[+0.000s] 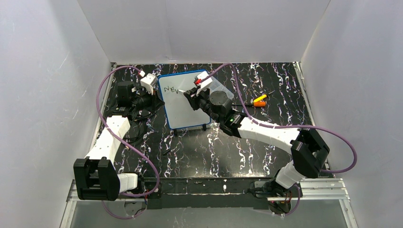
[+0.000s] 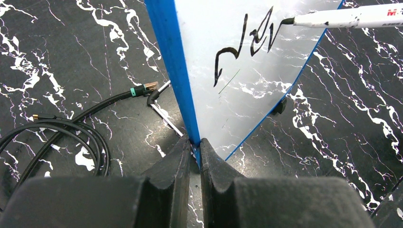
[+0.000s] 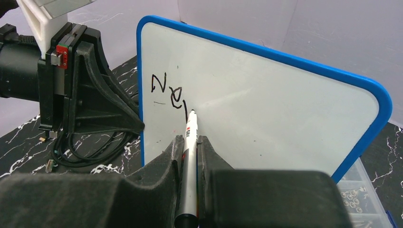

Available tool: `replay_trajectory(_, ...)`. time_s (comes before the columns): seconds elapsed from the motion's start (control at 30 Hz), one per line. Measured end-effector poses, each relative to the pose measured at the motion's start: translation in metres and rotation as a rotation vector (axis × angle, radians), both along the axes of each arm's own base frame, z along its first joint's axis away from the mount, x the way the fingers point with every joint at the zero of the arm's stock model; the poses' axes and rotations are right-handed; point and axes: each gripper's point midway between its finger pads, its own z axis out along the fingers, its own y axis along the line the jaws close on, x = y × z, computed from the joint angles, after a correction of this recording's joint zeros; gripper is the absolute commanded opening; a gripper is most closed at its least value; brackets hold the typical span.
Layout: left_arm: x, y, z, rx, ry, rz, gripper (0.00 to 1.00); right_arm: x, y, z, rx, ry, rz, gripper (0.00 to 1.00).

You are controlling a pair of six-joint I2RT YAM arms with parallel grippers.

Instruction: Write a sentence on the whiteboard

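**Board Pinched on the Left, Pen Tip on the Writing**

I am pinching the small rectangular white whiteboard with the thin blue frame in my left end effector. Its two black fingers are closing tight on the board's left frame about midway up. The whiteboard is standing propped up on edge on the black, white-veined marble-patterned counter, toward the far middle of it, between my two wrists.

My right end effector is squeezing fully down on a slim white marker pen with a black tip, whose barrel is lying between the fingers and pointing forward. The tip is touching the upper left part of the writing face, right at the end of the thin black handwriting. That is showing only an N, an e and a v.

Behind the board's right end, a clear plastic compartment box is sitting on the counter. Farther right, a small orange and yellow object is lying. Black cables are coiling on the counter beside my left end effector.
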Motion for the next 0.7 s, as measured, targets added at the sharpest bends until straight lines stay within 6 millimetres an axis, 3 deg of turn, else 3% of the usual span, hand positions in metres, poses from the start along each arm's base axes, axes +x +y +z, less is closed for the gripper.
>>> replay_trajectory(0.7,-0.0001,-0.0001,0.0000,0.000,0.000,0.000,0.00,-0.0017,-0.0079,-0.0056,-0.004,0.009,-0.019,0.01)
